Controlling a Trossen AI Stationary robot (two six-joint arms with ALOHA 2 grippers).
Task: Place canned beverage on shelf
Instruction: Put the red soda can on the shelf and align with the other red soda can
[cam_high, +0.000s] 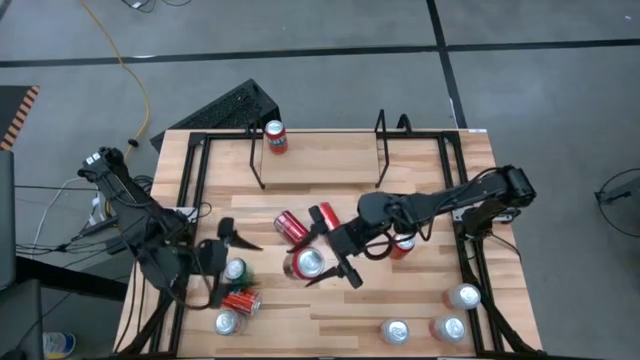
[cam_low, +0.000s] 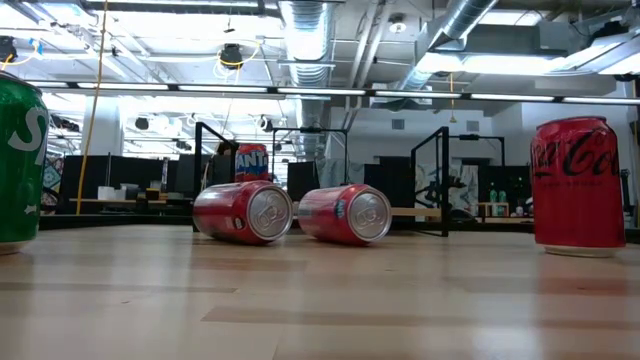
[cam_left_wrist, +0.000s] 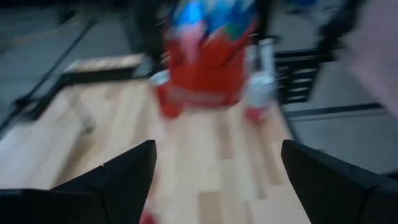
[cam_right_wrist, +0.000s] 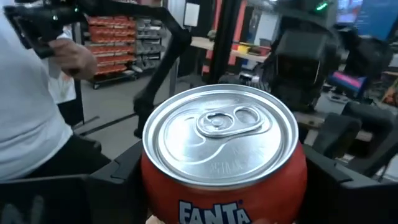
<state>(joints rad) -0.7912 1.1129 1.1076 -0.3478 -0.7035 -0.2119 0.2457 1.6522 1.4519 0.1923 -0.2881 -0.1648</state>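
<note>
Red Fanta can (cam_right_wrist: 222, 165) clamped upright between my right gripper (cam_high: 322, 262) fingers at table centre, held for carry to shelf (cam_high: 320, 150); left gripper (cam_high: 222, 250) spread, empty I think, waiting near front-left cans

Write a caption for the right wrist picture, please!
Right gripper holding a red Fanta can, silver top facing the camera.
</note>
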